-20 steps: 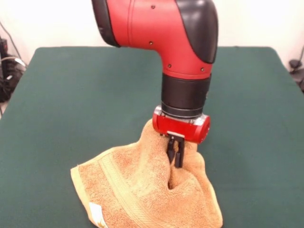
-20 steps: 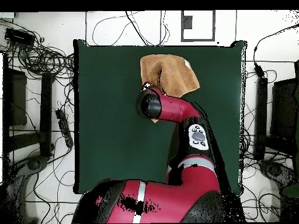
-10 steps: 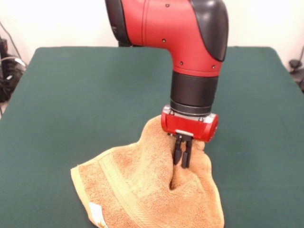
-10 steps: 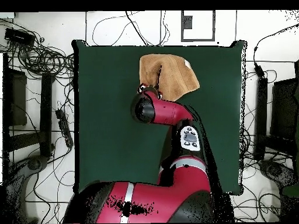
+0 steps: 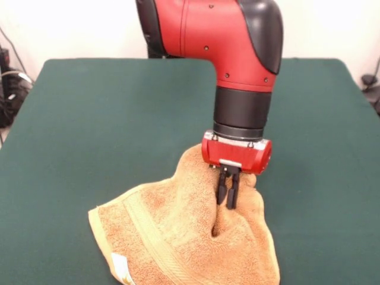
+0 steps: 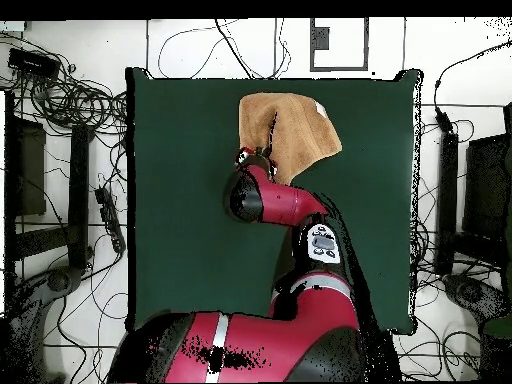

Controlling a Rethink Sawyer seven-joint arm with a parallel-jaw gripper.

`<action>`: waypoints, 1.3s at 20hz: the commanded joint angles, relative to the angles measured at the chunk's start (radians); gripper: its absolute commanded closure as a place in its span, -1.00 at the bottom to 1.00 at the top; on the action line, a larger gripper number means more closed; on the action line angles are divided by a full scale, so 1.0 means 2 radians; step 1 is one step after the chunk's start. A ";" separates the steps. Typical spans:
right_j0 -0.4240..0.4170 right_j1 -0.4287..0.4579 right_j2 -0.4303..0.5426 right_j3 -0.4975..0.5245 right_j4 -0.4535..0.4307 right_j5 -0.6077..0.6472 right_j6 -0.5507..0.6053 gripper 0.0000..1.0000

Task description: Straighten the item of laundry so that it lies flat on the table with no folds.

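Observation:
The item of laundry (image 5: pixel 172 237) is an orange-tan terry towel near the front edge of the table (image 5: pixel 95 113). One part is pulled up into a peak and the rest drapes down with a deep fold. A white care tag (image 5: pixel 122 268) shows at its lower left corner. My gripper (image 5: pixel 227 202) hangs down at a tilt with its fingers (image 5: pixel 233 191) close together, shut on the raised fold. In the overhead view the item of laundry (image 6: pixel 298 125) lies near the top edge of the table (image 6: pixel 180 200), with the arm's head covering its lower edge.
Dark green cloth covers the table on every side of the towel. Cables (image 6: pixel 70 100) and equipment lie on the floor beyond the table's edges in the overhead view. The arm (image 5: pixel 237 47) stands over the table's middle.
The arm and gripper have shifted right in the front view, taking the pinched fold with them. Since half a second ago there is hardly any motion.

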 commanded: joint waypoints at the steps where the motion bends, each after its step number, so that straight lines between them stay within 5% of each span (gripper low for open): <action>1: 0.017 0.067 0.055 0.143 0.017 0.004 0.126 1.00; 13: 0.051 0.040 0.039 0.196 0.092 0.015 0.128 1.00; 26: 0.054 -0.062 0.054 0.256 0.129 0.103 0.109 1.00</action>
